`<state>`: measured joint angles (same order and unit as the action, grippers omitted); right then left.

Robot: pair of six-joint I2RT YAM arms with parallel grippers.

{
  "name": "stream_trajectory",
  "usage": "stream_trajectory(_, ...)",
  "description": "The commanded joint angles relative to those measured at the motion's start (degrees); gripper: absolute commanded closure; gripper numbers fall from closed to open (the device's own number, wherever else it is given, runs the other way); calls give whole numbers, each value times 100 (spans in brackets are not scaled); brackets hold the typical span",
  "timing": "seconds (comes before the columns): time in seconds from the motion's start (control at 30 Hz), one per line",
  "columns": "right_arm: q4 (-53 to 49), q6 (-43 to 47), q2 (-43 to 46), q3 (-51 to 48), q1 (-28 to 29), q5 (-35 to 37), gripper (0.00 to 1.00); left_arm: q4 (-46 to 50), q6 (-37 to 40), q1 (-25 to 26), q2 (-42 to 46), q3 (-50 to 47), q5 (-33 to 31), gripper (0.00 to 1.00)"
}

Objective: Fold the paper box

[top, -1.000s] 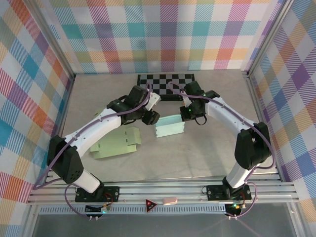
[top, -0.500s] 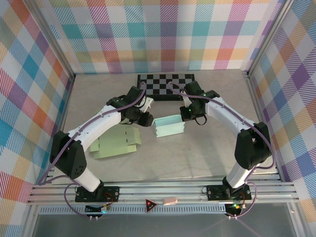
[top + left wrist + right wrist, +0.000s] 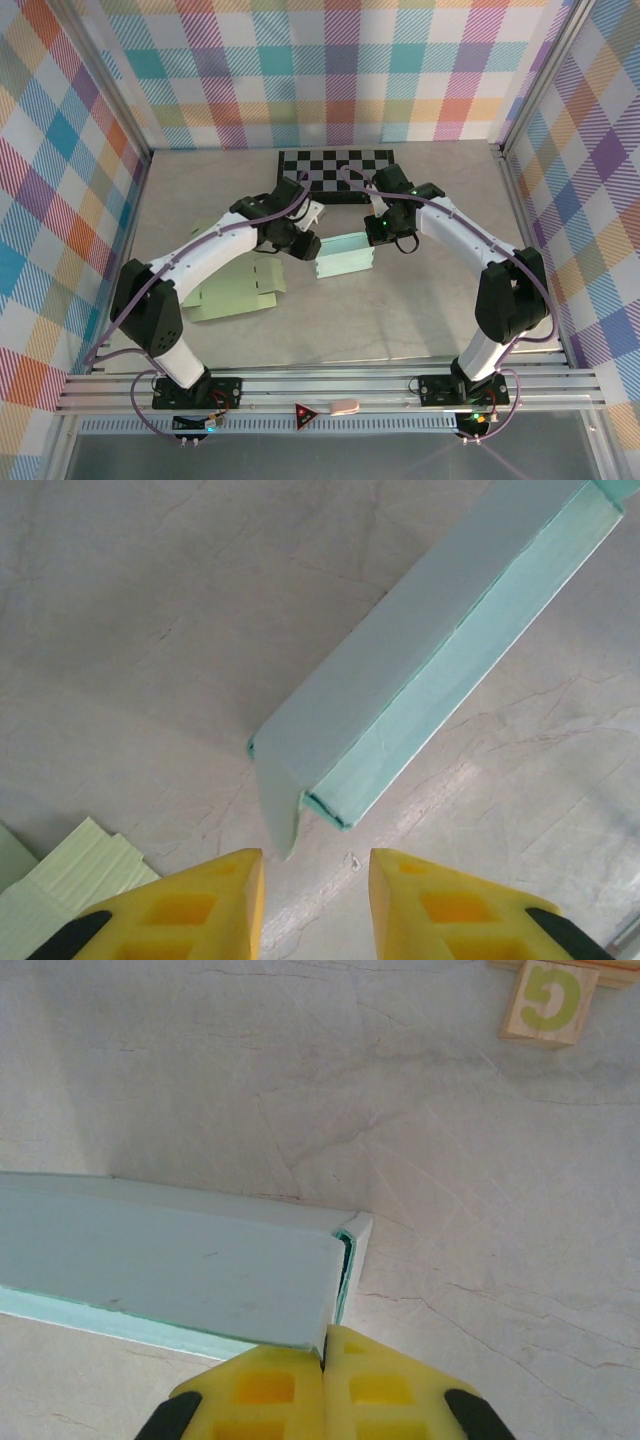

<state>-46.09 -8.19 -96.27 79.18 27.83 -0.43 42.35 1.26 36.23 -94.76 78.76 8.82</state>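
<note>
The box [image 3: 345, 255] stands mid-table as a teal, open-topped shell, its long side running left to right, with the flat pale-green sheets [image 3: 235, 292] lying apart to its near left. The work looks to be at the end-closing step: the long walls are up, but at the left end a loose flap [image 3: 275, 815] hangs off the corner, not yet tucked. The right gripper [image 3: 385, 233] is at the box's far right corner. In its wrist view the yellow fingers [image 3: 270, 1385] are pressed together with no gap, and the thin end wall runs straight down into the seam between them, so I judge it to be pinching that wall and steadying the box. A small wooden block [image 3: 545, 998] with a green character sits on the table [image 3: 420, 310] well beyond that end and has no part in this. The left gripper [image 3: 303, 243] is just off the box's left end. Its fingers [image 3: 190, 910] stand partly apart, a moderate gap and not a wide one, with nothing between them; the tip of the flap points toward that gap but stops short of it, touching neither finger. The next move probably calls for the left arm to come forward a little so the flap enters the gap or meets a fingertip, then to push or fold it across the open end while the right side holds the box against sliding. The paper is thin, so a hard shove could buckle the wall.
</note>
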Motion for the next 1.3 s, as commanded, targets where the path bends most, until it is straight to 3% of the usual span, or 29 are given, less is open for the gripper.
stream_trajectory(0.0,-367,-66,-56,19,55,-36,100,75,172,84,-91,183,-301,69)
stream_trajectory(0.23,-340,-68,-60,12,60,-36,100,83,312,165,-164,251,-573,77)
stream_trajectory(0.7,-349,-62,-90,53,56,-23,100,122,216,200,-359,455,-454,90)
stream_trajectory(1.27,-366,-470,-60,103,152,76,100,313,-1297,271,-538,809,-314,93)
